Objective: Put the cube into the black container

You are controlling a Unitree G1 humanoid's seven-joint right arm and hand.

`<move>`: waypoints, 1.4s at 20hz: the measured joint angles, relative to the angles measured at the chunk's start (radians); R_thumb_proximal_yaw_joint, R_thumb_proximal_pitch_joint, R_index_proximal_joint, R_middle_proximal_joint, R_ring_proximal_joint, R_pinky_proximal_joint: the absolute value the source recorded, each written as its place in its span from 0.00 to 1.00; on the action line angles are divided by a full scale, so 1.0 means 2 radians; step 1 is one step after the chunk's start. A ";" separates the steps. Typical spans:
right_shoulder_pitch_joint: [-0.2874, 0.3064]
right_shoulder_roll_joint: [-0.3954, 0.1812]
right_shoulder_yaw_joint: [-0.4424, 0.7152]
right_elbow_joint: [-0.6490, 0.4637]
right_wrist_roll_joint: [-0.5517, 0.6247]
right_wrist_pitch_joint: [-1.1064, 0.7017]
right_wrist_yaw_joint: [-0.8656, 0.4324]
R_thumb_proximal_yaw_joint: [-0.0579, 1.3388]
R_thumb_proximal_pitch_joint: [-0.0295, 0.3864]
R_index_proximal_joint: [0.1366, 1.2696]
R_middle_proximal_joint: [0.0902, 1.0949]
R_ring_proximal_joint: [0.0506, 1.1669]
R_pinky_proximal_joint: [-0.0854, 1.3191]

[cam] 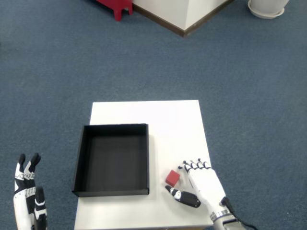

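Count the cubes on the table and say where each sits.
1. A single red cube lies on the white table, just right of the black container and beside the right hand. The container looks empty.
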State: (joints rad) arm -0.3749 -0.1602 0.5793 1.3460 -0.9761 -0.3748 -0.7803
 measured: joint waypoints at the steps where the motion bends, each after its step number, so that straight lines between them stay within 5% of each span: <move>1: 0.001 0.000 0.001 -0.003 0.000 0.003 0.001 0.27 0.04 0.28 0.18 0.23 0.18; 28: 0.013 -0.001 0.062 -0.022 0.044 0.034 -0.007 0.39 0.11 0.43 0.21 0.24 0.18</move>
State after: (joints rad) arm -0.3486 -0.1627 0.7032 1.3013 -0.8879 -0.3077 -0.7936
